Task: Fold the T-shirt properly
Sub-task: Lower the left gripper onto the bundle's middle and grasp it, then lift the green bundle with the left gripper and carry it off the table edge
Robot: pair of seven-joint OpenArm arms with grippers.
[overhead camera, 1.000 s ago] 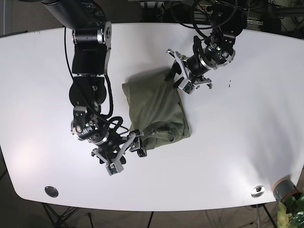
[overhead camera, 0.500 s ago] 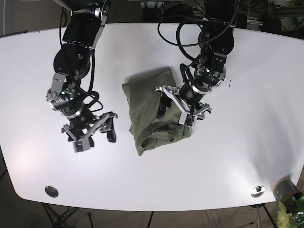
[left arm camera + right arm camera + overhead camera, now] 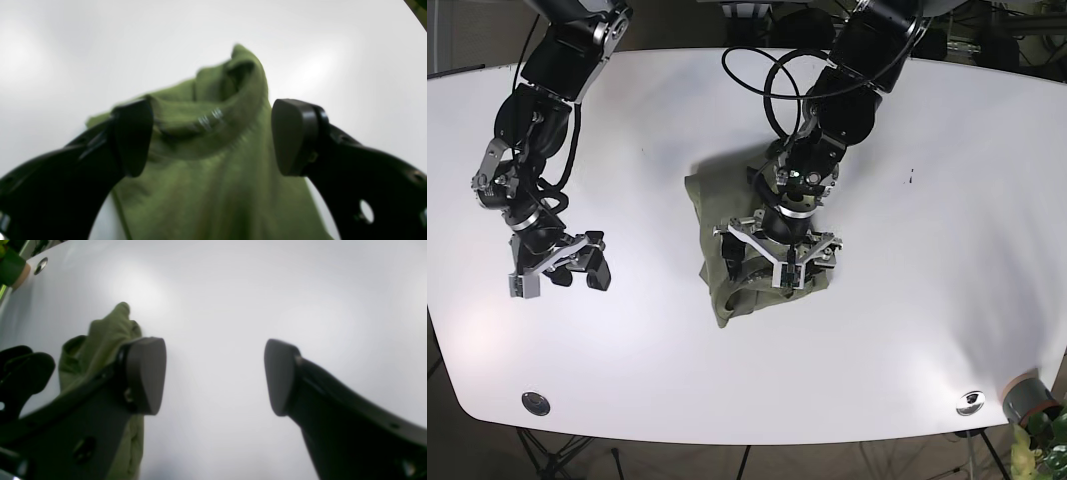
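T-shirt (image 3: 752,235) lies folded at the table's (image 3: 927,330) centre, its long axis running from 12 to 6 o'clock, collar end toward 6. Left gripper (image 3: 777,262) hangs directly over that collar end, jaws spread, grasping nothing. Right gripper (image 3: 557,270), also spread and empty, sits well apart toward 9 o'clock; the left arm is nearer.

bare table (image 3: 907,330) all around, T-shirt (image 3: 737,205) mid-table

Matt green cloth T-shirt (image 3: 213,160) on a smooth, glossy white table (image 3: 927,330).
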